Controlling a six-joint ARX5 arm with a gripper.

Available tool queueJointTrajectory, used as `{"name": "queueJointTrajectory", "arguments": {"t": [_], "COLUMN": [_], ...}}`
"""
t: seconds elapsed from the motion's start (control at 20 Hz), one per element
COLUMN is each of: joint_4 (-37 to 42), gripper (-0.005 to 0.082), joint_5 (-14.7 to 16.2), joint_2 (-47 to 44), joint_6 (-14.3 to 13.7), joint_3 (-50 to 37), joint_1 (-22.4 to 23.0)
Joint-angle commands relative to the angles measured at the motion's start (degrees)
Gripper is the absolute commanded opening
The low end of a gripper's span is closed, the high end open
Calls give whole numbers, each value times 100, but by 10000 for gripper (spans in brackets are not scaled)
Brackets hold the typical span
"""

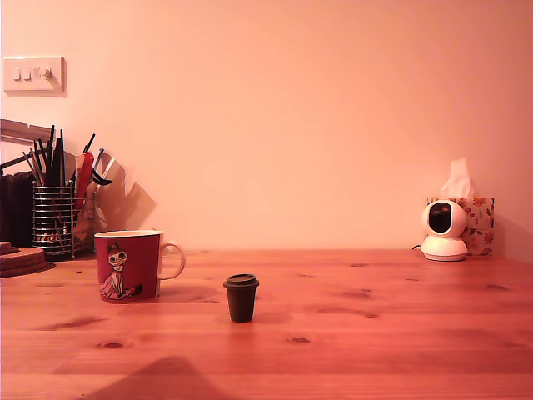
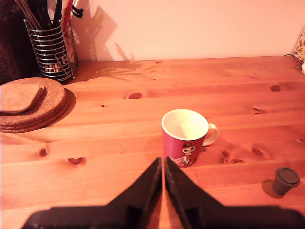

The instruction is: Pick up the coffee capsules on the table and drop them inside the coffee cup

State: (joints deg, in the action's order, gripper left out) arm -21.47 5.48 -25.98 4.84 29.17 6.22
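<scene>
No readable writing; the coffee cup (image 1: 127, 265) bears only a cartoon girl. One coffee capsule (image 1: 241, 297) stands on the desk (image 1: 375, 333) beside it; the hand (image 2: 163, 171) is closed, empty.

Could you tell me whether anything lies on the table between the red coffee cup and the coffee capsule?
Nothing does. In the exterior view the stretch between the coffee cup and the coffee capsule is bare table; the wrist view agrees.

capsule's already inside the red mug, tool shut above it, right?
No. The capsule stands upright on the table, apart from the red mug, on the exterior view's right of it. The wrist view shows the mug empty. The tool is shut, as you said.
</scene>
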Motion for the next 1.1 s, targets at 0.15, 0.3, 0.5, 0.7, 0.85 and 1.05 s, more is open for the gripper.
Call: {"name": "queueJointTrajectory", "arguments": {"t": [0.15, 0.3, 0.5, 0.7, 0.85, 1.05], "joint_4": [-870, -892, -890, -837, -745, -695], "gripper": [-21, -21, -21, -21, -21, -21], "joint_5": [50, 50, 50, 452, 1115, 1895], "joint_2": [22, 22, 22, 20, 9, -68], "joint_6": [-37, -37, -37, -374, -839, -1043], "joint_3": [-85, -85, -85, -85, -85, -85], "joint_1": [-22, -22, -22, -20, -4, -4]}}
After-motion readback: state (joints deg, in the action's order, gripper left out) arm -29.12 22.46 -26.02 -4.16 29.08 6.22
